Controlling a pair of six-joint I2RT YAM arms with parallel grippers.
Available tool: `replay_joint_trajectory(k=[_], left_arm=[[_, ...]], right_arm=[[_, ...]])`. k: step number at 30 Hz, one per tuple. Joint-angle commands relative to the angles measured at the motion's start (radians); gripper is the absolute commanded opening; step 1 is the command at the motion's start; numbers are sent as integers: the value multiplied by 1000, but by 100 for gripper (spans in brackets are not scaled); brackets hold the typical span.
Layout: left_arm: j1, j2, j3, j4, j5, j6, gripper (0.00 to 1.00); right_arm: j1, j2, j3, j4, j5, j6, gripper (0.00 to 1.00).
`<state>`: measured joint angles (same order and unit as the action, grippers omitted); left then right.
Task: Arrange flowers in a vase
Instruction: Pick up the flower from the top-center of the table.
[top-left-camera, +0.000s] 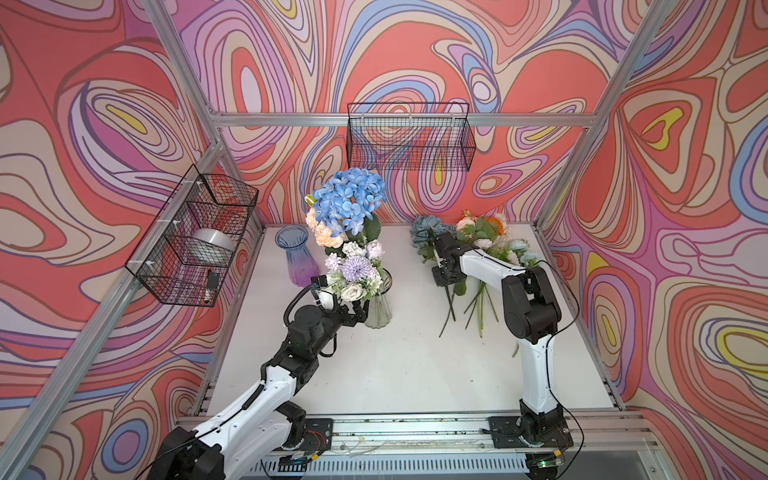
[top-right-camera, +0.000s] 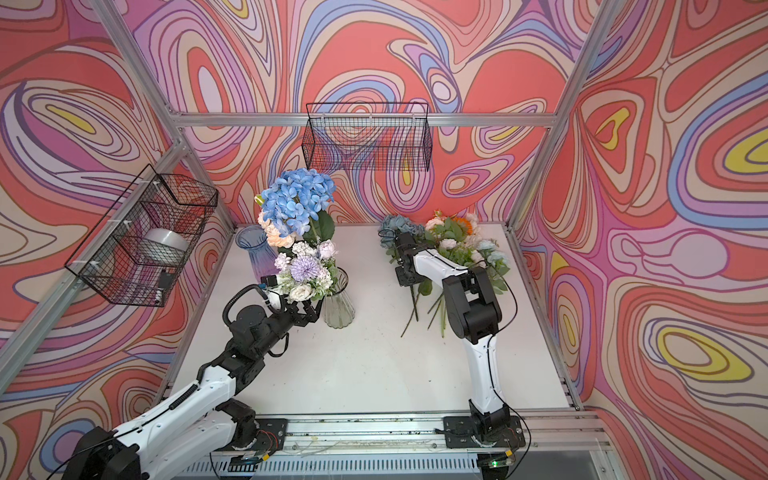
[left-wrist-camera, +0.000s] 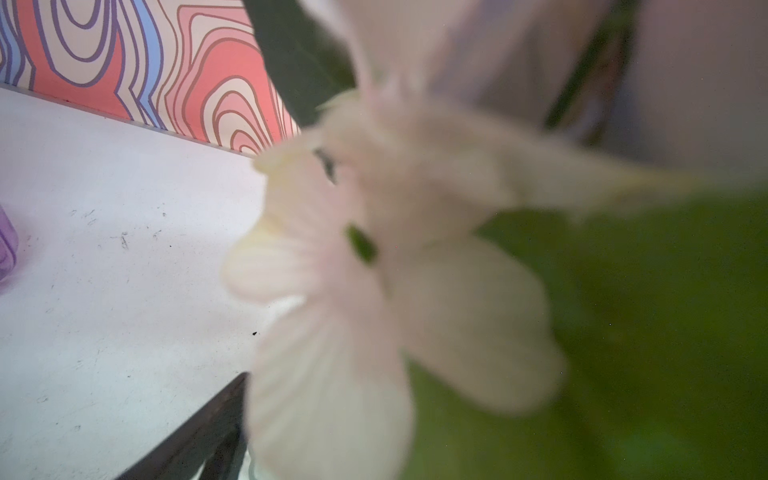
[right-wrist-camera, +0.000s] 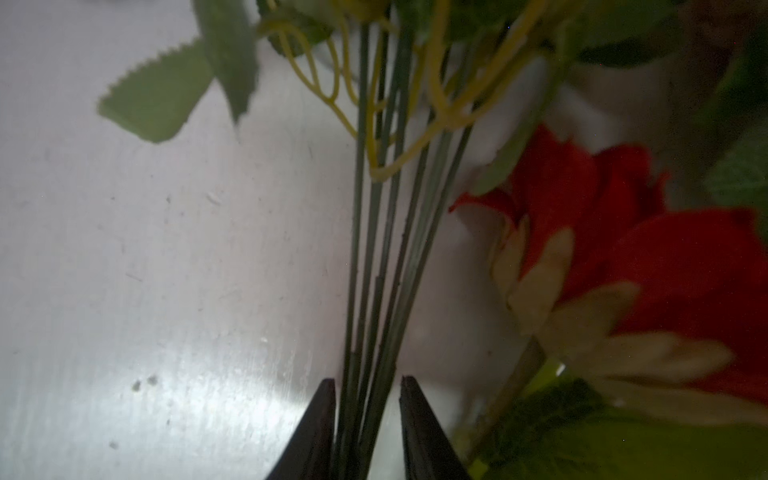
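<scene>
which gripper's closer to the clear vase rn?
Left. The left gripper sits right beside the clear vase, under its bouquet; the right gripper is across the table, closed on flower stems.

On the desk (top-left-camera: 395, 365), the filled vase (top-left-camera: 379, 309) stands left of centre, the empty vase (top-left-camera: 296, 257) behind it and further left. The loose flowers (top-left-camera: 486, 237) lie at the right rear (stems toward the front). The left-wall basket (top-left-camera: 195, 237) and back-wall basket (top-left-camera: 409, 137) hang above. The left gripper (top-left-camera: 359, 311) sits just left of the filled vase. The right gripper (right-wrist-camera: 368, 384) clasps the loose flowers' stems.
</scene>
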<state>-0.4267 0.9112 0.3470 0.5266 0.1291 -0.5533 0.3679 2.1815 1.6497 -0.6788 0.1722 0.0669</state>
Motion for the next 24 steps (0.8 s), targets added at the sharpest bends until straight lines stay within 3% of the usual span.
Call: replay_joint_trajectory(k=[1,5,14,24], left_arm=[[-5,-12,26,3,-10,1,100],[-5,-11,31,-3,-9,3,100],[-5,-12,36,-3,-8,5,100],[-6,-28,34,-5,-12,5,100]], right_arm=[[-3,30,20,-11,10,22,20],[-4,19,16,1,-8,22,0],[-5,-121,-51,84,-87,43,0],[-8,-432,-269,401,-224,96,0]])
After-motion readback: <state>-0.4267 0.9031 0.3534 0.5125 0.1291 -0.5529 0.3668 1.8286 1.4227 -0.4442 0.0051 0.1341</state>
